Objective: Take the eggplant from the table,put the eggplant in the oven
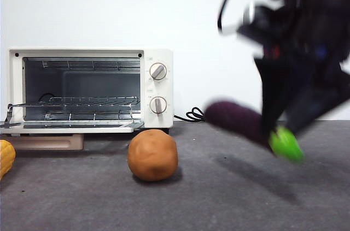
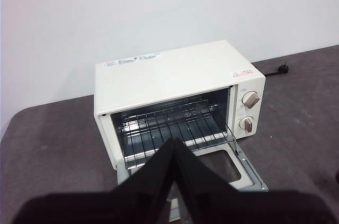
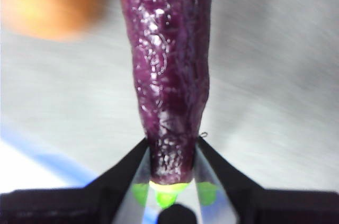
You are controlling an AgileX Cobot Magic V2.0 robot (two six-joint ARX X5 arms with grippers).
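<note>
Fingers [image 3: 207, 163] of the right gripper [image 3: 172, 166] are pinching the eggplant [image 3: 169, 75] right near its stem end, with the bright green cap [image 1: 286, 143] poking out behind them. From the front camera the eggplant is clearly off the counter [image 1: 229, 198], tilted with the purple tip up and pointing toward the toaster oven [image 1: 87, 89], shadow underneath it. Everything on that side is motion-blurred, so the arm looks like it's on the move.

Left gripper [image 2: 174, 152] is just parked up high looking down at the oven, its fingers pressed together, holding nothing.

So pickup looks done and the carry step is what's in hand. Oven door [image 1: 71, 127] is already dropped open and the wire rack [image 1: 76, 102] is bare, so that part is ready. The brown potato-looking ball [image 1: 153, 154] sits on the counter right in front of the oven's knob side, between the eggplant and the opening. Guessing the next move needs to swing over or around that ball, then level the eggplant out and slide it tip-first onto the rack.
</note>
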